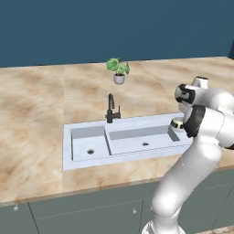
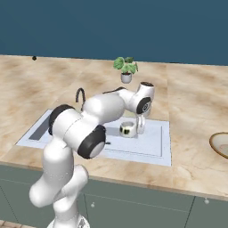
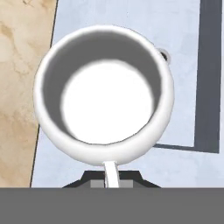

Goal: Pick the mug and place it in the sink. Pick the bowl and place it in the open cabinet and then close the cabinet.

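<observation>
A: Where is the mug (image 2: pixel 128 129) seen, taking the sink (image 2: pixel 165 141) as the landmark?

B: It is seen over the right end of the sink's wide basin, close beside the broad rim. In the left base view the mug (image 1: pixel 177 123) is partly hidden behind the arm, at the sink's (image 1: pixel 68 148) right edge. From the hand view its open mouth (image 3: pixel 105 94) is looked straight into, with the pale sink rim beneath it and marble counter (image 3: pixel 22 87) to one side.

A: And the gripper (image 2: pixel 140 127)?

B: It is held directly beside the mug, above the sink's right end. The mug's handle is seen running down between the dark finger tips (image 3: pixel 94 178) in the hand view, so the mug appears to be pinched by its handle. Whether the mug rests on the sink cannot be told.

A: What else is placed around the sink?

B: A black faucet (image 1: pixel 111 109) is set at its back rim, and a potted plant (image 1: pixel 119 69) is stood further behind it. The bowl (image 2: pixel 220 144) is cut off by the picture edge, well to the sink's right on the counter.
</observation>
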You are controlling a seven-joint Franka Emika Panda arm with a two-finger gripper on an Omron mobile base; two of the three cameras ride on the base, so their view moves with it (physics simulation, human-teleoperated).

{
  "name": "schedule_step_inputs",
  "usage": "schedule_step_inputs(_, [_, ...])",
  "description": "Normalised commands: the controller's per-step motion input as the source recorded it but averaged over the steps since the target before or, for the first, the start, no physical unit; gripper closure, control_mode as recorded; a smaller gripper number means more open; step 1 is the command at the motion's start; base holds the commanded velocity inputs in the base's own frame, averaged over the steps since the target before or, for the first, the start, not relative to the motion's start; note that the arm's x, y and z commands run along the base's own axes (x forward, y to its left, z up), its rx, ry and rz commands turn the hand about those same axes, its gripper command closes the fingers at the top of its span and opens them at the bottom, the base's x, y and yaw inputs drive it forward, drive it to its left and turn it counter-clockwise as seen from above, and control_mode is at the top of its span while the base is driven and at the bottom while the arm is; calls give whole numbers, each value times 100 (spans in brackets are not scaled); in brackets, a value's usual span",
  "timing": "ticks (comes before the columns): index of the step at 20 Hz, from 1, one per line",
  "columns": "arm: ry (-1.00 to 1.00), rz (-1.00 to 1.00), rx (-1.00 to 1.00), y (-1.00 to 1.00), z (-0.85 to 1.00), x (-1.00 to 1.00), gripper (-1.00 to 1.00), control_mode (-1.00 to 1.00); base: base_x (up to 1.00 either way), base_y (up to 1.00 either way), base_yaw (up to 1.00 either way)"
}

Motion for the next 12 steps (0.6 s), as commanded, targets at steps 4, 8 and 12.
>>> schedule_step_inputs(4, [-3,1,2,39,-32,18,100,-100,0,0,0])
schedule_step_inputs(8, [-3,0,0,59,-30,9,100,-100,0,0,0])
schedule_step_inputs(12, [0,-5,-1,58,-17,2,100,-100,0,0,0])
